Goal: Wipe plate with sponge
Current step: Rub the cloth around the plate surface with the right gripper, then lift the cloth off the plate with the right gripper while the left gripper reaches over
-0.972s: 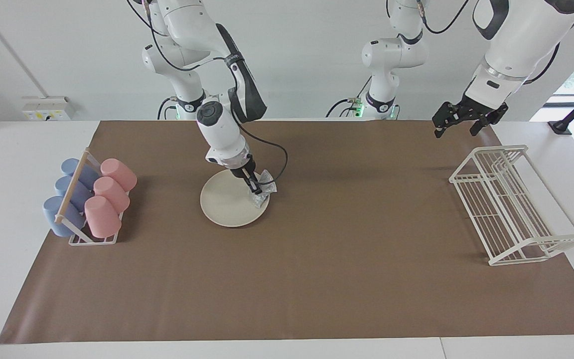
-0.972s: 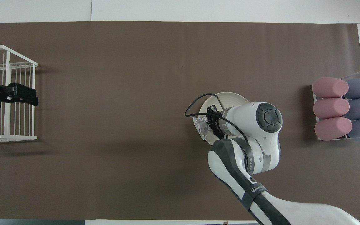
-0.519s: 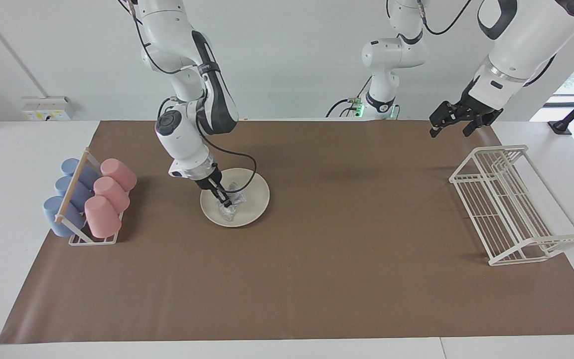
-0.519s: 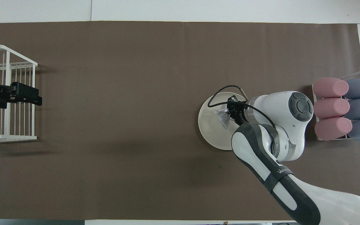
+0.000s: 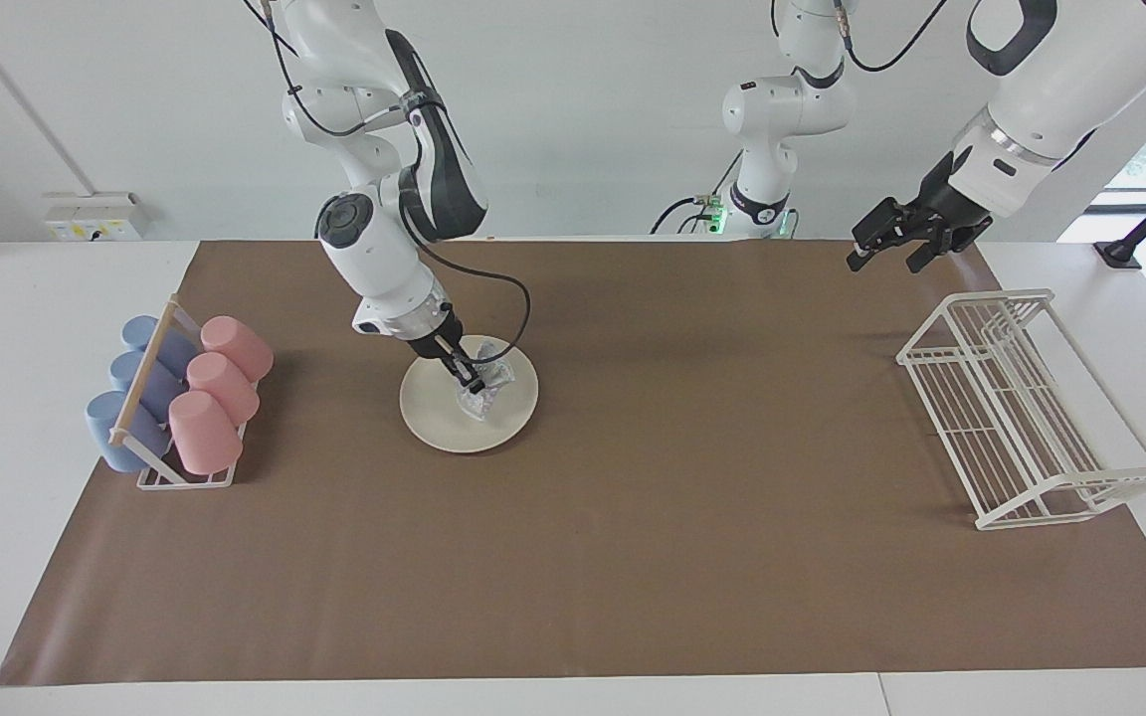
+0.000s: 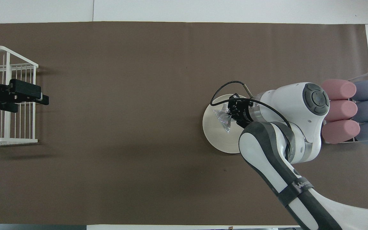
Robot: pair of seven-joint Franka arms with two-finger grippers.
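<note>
- Right gripper (image 5: 475, 383) jaws clamp the sponge (image 5: 483, 392) above the plate (image 5: 444, 418); bare plate shows around it.
- Left gripper (image 5: 881, 251) waits over the worktop (image 5: 633, 557), jaws apart.

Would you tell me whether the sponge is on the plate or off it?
Off it: the sponge, pinched by the right gripper, is held above the plate.

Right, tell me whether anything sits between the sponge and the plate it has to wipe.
Nothing visible does. The right hand is shut on the sponge, which is lifted above the plate. The plate's visible surface is bare.
</note>
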